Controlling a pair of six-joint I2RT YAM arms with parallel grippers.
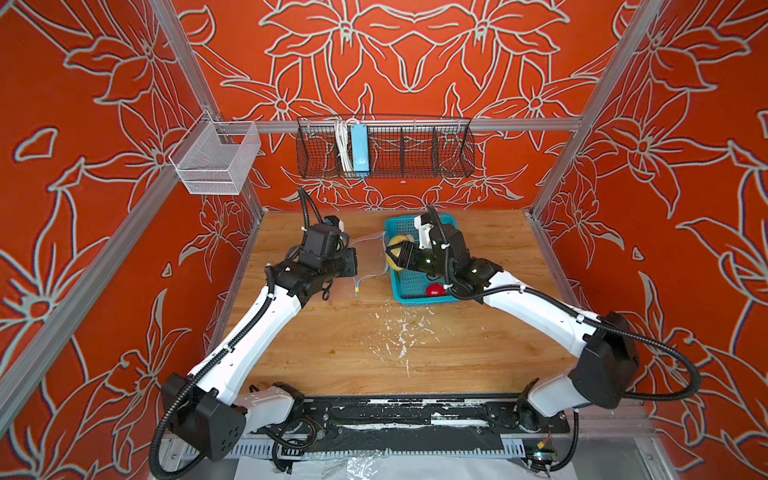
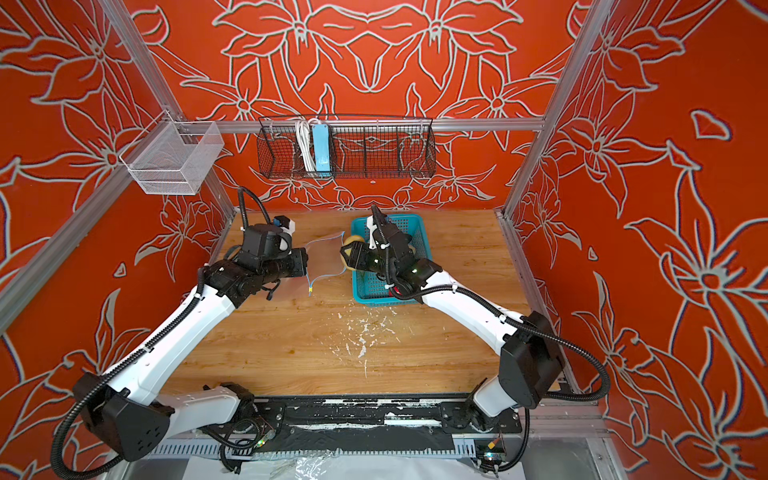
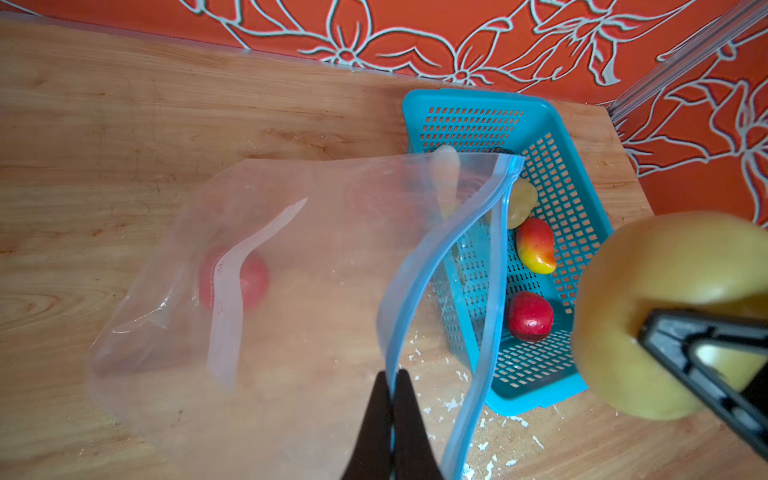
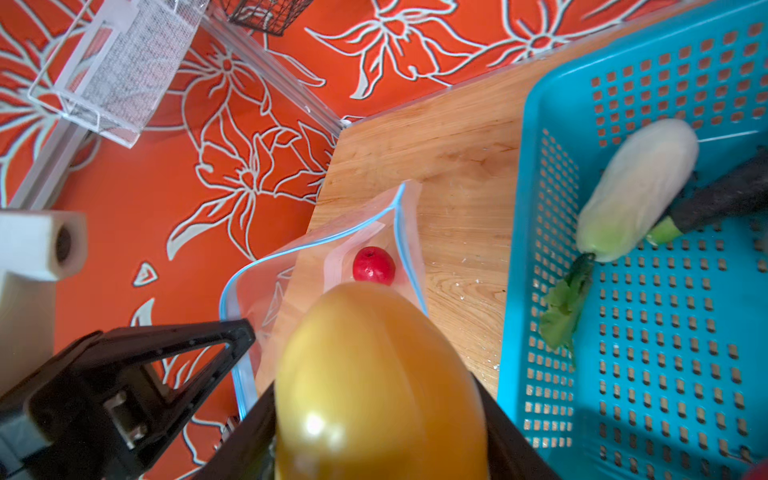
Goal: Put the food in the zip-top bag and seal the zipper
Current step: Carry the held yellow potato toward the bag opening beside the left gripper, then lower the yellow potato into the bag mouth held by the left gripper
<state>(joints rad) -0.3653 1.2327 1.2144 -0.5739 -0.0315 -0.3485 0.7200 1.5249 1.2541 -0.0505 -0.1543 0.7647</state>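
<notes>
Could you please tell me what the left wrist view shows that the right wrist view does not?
Left wrist only: the red-yellow fruit, smaller potato and loose tomato, plainly seen in the basket. Right wrist only: the leafy vegetable and eggplant unobstructed, plus the white mesh bin hanging on the frame. Both: the zip-top bag holding a bagged tomato, its mouth pinched by the left gripper, and the large potato in the jaws of the right gripper.

In both top views the right arm (image 1: 540,307) hides most of the basket (image 1: 415,300). The tomato (image 3: 253,282) looks blurred through the bag (image 3: 324,257).
</notes>
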